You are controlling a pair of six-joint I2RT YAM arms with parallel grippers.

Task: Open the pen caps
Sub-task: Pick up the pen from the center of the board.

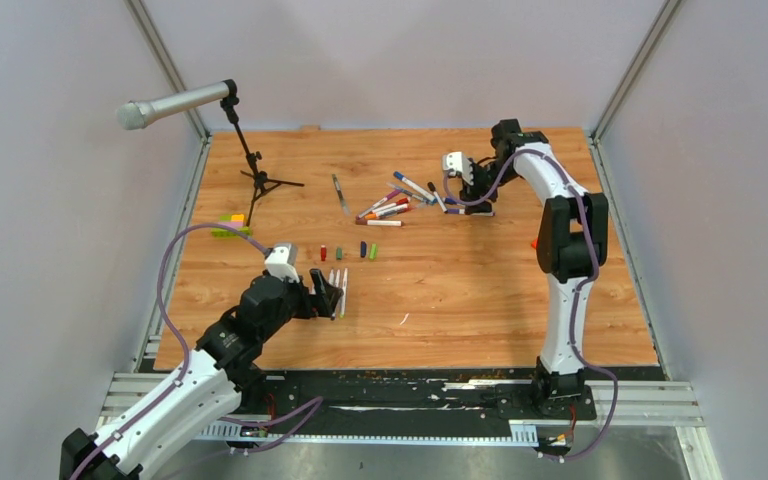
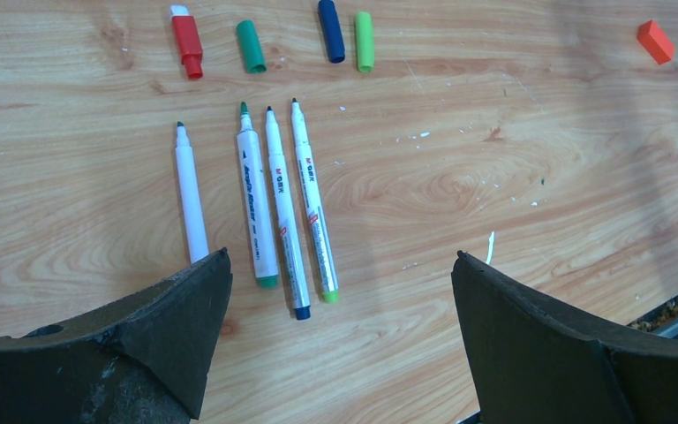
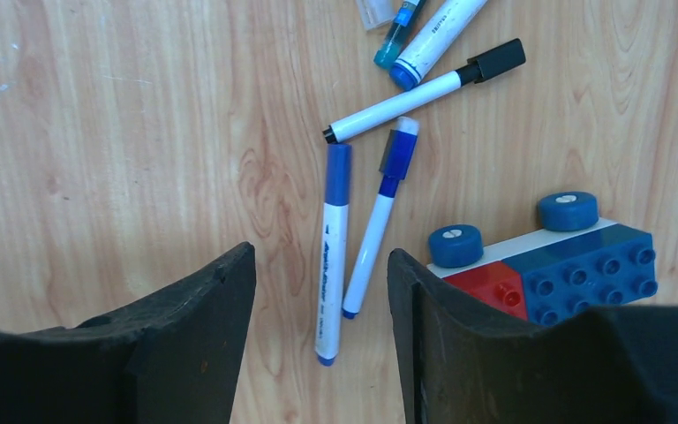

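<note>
Your right gripper [image 3: 320,256], jaws apart over 2 blue pens [image 3: 333,230] toward the table's [image 3: 97,132] far edge, may pinch both; the left gripper [image 2: 340,261] gapes empty.

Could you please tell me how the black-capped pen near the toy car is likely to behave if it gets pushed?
The black-capped pen has a slim round barrel lying flat on the smooth table, so it would probably roll or swivel when nudged. It looks rigid and likely light. Its end lies close to a blue-capped pen, which might shift too.
</note>
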